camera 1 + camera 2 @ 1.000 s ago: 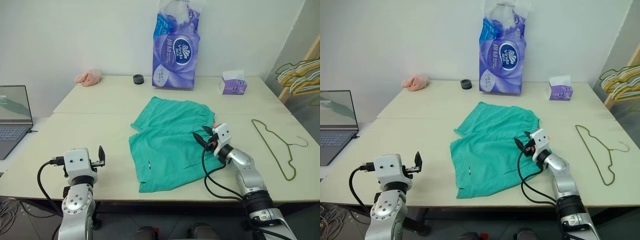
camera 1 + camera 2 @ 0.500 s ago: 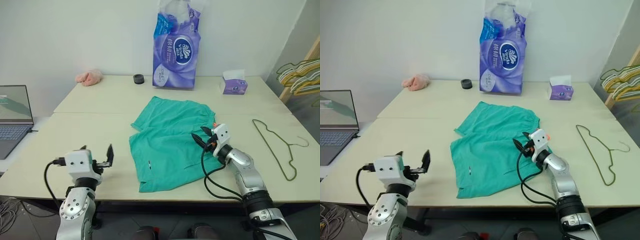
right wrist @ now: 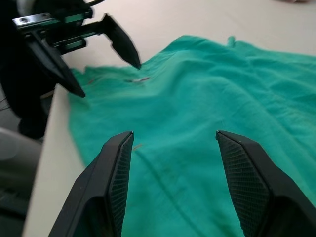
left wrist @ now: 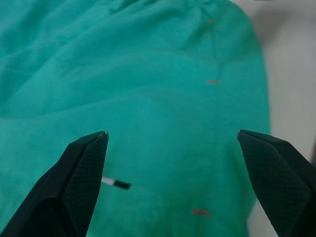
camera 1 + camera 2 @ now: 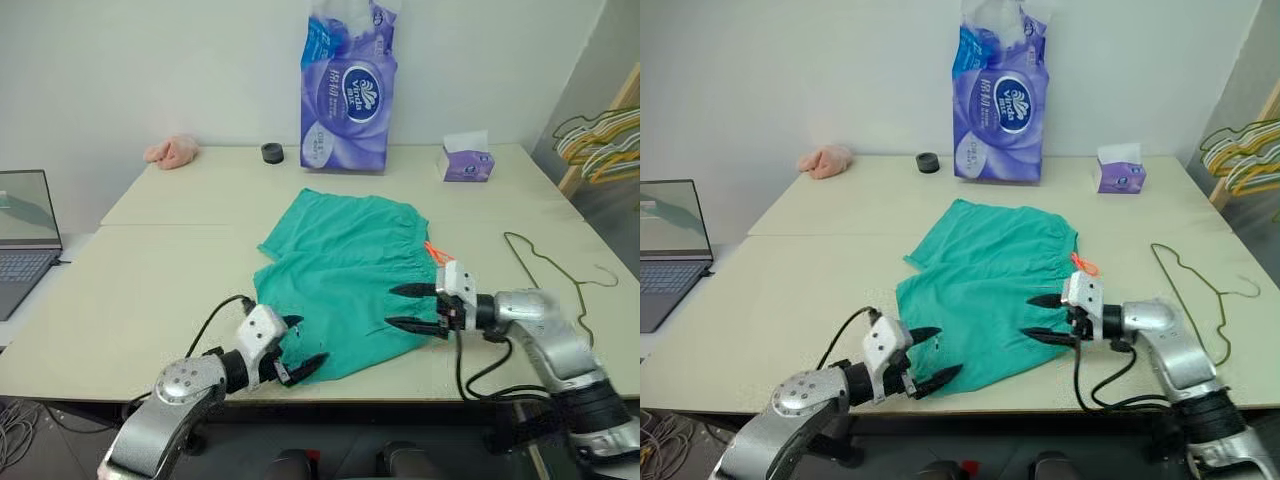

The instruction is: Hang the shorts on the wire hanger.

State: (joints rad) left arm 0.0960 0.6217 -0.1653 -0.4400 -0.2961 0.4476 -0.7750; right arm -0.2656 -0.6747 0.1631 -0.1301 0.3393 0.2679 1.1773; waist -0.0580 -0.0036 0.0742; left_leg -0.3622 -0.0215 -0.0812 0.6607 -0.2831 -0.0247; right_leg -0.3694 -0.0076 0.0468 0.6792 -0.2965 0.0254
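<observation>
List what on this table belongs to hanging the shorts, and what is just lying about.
Job:
- shorts
- wire hanger
- left gripper, open
- right gripper, open

Lying about:
- tissue-roll pack
- tissue box
- pink cloth
- black ring
- laptop

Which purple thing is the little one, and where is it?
The tissue box, at the table's far right. The other purple thing, the tall toilet paper pack, stands at the back middle and towers over it.
</observation>
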